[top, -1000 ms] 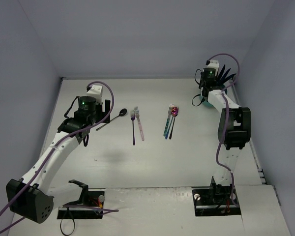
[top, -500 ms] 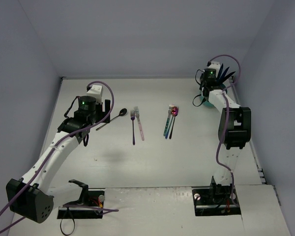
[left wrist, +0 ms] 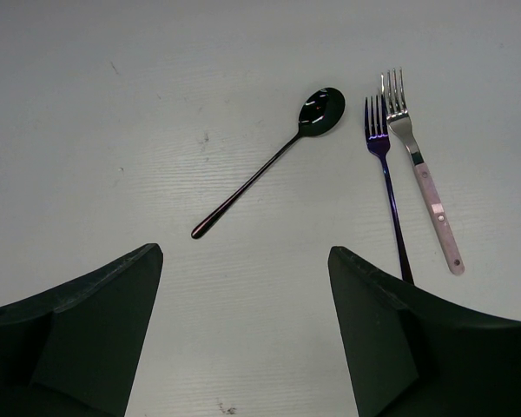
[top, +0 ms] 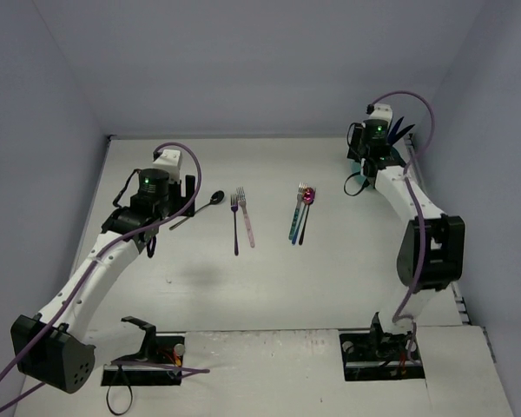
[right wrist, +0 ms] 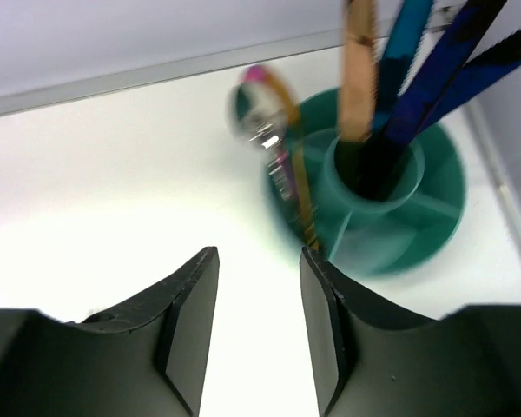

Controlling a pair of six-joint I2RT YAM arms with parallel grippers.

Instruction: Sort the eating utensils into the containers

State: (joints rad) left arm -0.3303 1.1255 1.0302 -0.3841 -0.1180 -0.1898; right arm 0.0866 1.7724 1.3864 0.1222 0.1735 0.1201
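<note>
A black spoon (top: 210, 203) (left wrist: 278, 156), a dark blue fork (top: 235, 224) (left wrist: 386, 187) and a pink-handled silver fork (top: 246, 221) (left wrist: 425, 187) lie on the table ahead of my left gripper (top: 181, 207) (left wrist: 243, 261). It is open, empty and above the table. Three more utensils (top: 300, 217) lie mid-table: teal, blue and a pink-bowled spoon. The teal caddy (right wrist: 417, 217) holds copper (right wrist: 359, 69) and dark blue handles (right wrist: 417, 78) (top: 401, 130), and a blurred spoon (right wrist: 278, 130) leans at its rim. My right gripper (right wrist: 259, 261) is open and empty, just short of the caddy.
The caddy stands in the far right corner, close to the back wall (right wrist: 156, 35) and the right wall. In the top view my right arm (top: 399, 195) covers most of it. The arm bases (top: 382, 347) are at the near edge.
My right arm has shifted: its elbow has swung out to the right and lower, the gripper staying by the caddy. The left arm and the utensils on the table have not moved.
</note>
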